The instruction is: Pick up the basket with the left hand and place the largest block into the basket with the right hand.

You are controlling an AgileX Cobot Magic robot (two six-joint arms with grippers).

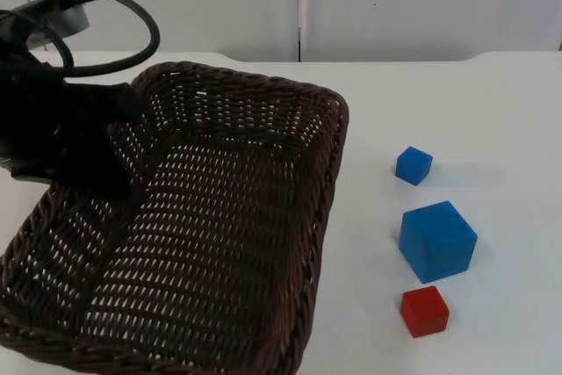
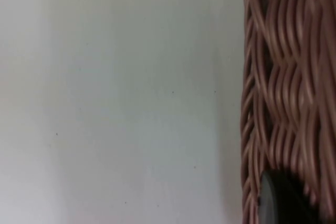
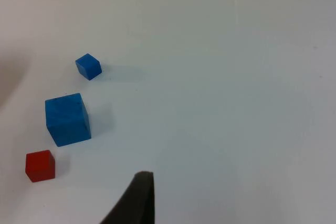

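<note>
The dark brown wicker basket (image 1: 219, 217) takes up the left half of the top view and looks raised and tilted. My left gripper (image 1: 107, 169) is shut on its left rim, and the left wrist view shows the woven basket wall (image 2: 283, 77) right against a black fingertip (image 2: 283, 200). The largest block, a blue cube (image 1: 437, 241) (image 3: 67, 119), rests on the white table to the right of the basket. My right gripper (image 3: 137, 199) hovers over bare table, off to the side of the cube and apart from it.
A small blue cube (image 1: 414, 165) (image 3: 88, 66) lies behind the large one and a small red cube (image 1: 425, 311) (image 3: 40, 165) in front of it. White table (image 1: 492, 111) stretches to the right, up to the grey partition wall (image 1: 395, 6).
</note>
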